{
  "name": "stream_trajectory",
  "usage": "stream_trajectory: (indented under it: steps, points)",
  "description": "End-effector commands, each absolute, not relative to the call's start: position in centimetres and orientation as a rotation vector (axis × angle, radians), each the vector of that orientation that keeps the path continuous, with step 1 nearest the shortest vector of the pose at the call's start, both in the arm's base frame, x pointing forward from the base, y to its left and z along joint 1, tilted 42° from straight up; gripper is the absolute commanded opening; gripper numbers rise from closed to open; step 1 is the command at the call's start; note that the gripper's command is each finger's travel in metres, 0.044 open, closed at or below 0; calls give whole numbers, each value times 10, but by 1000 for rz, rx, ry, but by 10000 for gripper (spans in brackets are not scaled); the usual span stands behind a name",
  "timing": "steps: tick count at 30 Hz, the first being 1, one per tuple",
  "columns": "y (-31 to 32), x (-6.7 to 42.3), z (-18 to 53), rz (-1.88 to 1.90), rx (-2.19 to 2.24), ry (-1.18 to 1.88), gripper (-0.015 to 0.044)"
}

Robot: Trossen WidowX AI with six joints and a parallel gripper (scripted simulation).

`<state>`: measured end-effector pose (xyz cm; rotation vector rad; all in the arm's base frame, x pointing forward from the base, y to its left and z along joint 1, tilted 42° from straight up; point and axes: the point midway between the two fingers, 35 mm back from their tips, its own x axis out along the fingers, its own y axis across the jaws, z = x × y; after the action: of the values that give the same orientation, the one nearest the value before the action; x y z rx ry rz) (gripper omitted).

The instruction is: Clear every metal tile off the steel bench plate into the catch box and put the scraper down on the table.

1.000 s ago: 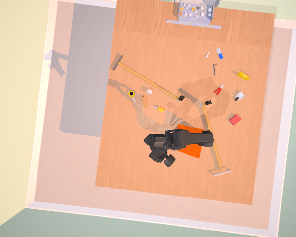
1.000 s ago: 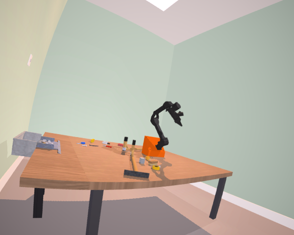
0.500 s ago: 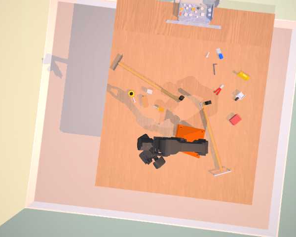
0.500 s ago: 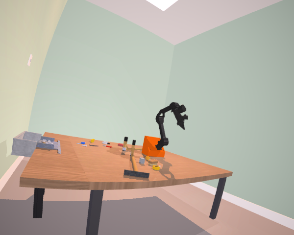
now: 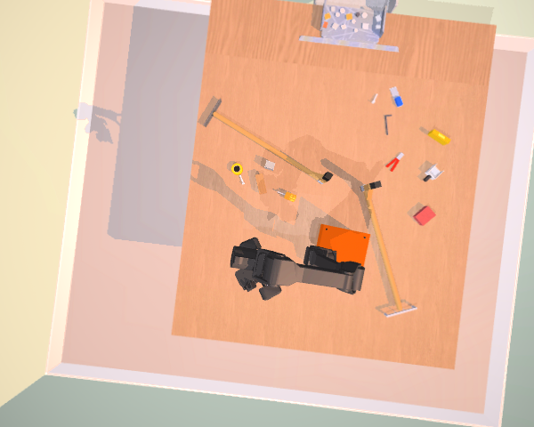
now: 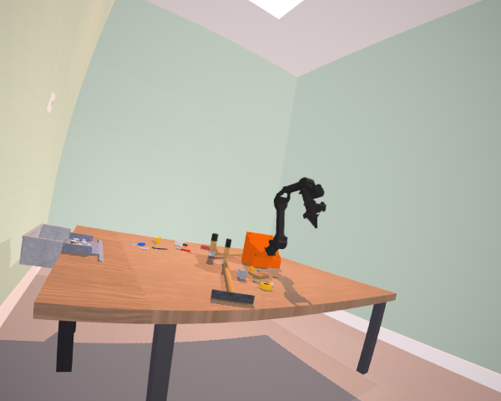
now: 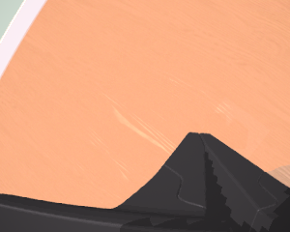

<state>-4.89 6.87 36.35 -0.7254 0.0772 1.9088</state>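
My gripper (image 5: pixel 247 279) (image 6: pixel 316 223) (image 7: pixel 197 143) is shut on nothing and hangs high above the table's left front part, left of the orange arm base (image 5: pixel 345 241). A long scraper (image 5: pixel 258 140) (image 6: pixel 229 279) with a dark head (image 5: pixel 209 111) (image 6: pixel 232 297) lies flat on the table, well away from my gripper. A second long tool (image 5: pixel 384 254) with a pale wire head (image 5: pixel 396 309) lies to the right of the base. The steel bench plate (image 5: pixel 350 44) (image 6: pixel 99 252) sits at the table's far end with several small tiles (image 5: pixel 336 19) (image 6: pixel 76 241) on it. The grey catch box (image 6: pixel 39 252) stands beyond it.
Small items lie scattered on the table: a yellow tape roll (image 5: pixel 236 168) (image 6: pixel 265 286), a grey block (image 5: pixel 270 164), an orange-handled screwdriver (image 5: pixel 287 196), red pliers (image 5: pixel 394 161), a red block (image 5: pixel 424 214), a yellow item (image 5: pixel 439 136) and a hex key (image 5: pixel 386 124).
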Motion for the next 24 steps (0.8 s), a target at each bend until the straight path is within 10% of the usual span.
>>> stream_trajectory:
  steps: [1,24]
  points:
    - [81,-44,365,1870,-727,129,0]
    - [140,3,356,1649,-735,403,0]
